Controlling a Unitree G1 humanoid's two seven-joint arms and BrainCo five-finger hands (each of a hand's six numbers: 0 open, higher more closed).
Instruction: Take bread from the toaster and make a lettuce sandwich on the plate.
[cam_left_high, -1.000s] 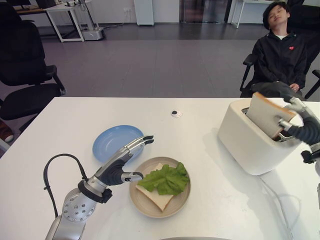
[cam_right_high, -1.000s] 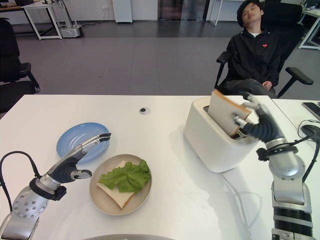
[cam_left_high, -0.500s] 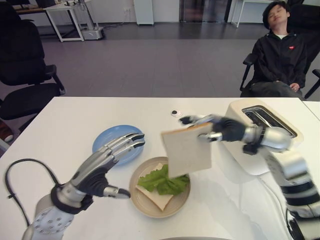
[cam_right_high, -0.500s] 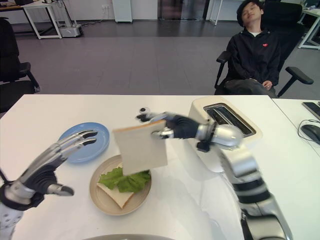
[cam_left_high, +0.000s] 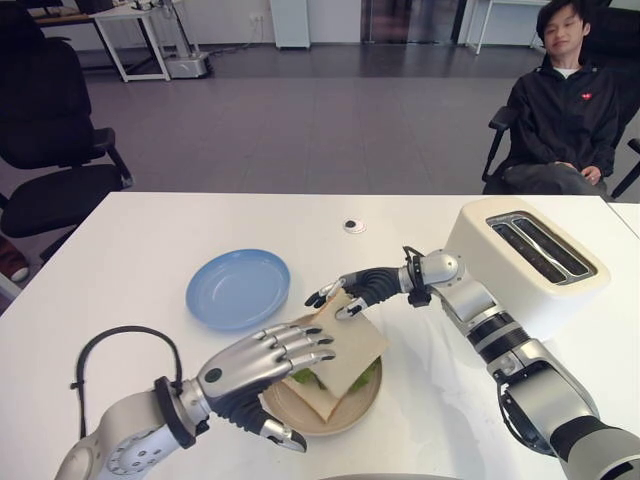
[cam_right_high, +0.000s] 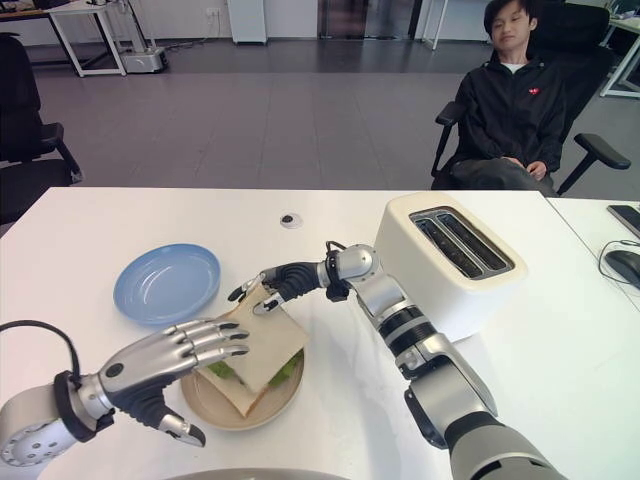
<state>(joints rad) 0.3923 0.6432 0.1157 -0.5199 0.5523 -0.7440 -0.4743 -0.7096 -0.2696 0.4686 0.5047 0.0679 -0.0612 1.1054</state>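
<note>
Grey office floor stretches behind a white table (cam_left_high: 150, 230), with a black office chair (cam_left_high: 50, 150) off its far left corner. On the table's right side stands a white toaster (cam_left_high: 570, 290), its two slots facing up and empty. Near the middle of the table lies a tan plate (cam_left_high: 350, 412) carrying a lower slice of bread (cam_left_high: 318, 400) with green lettuce (cam_right_high: 287, 367) on it. A top slice (cam_left_high: 350, 345) sits tilted over the lettuce, so that the leaves peek out at its left and right edges. The right hand (cam_left_high: 355, 290) is at the far corner of this top slice, its arm stretching across from in front of the toaster. Its thumb and index fingertip are clamped on that corner, and the corner stands a little higher than the rest of the slice. The left hand (cam_left_high: 250, 375) hovers at the near left of the tan plate, palm down and grasping nothing. Its fingers (cam_left_high: 305, 345) are spread and straight, their tips held over the top slice's left edge. Just beyond the left hand, beside the tan plate, sits a blue plate (cam_left_high: 238, 288) with nothing on it. A small black round thing (cam_left_high: 350, 226) lies farther back on the table, and a black cable (cam_left_high: 100, 345) loops up from the left forearm.
</note>
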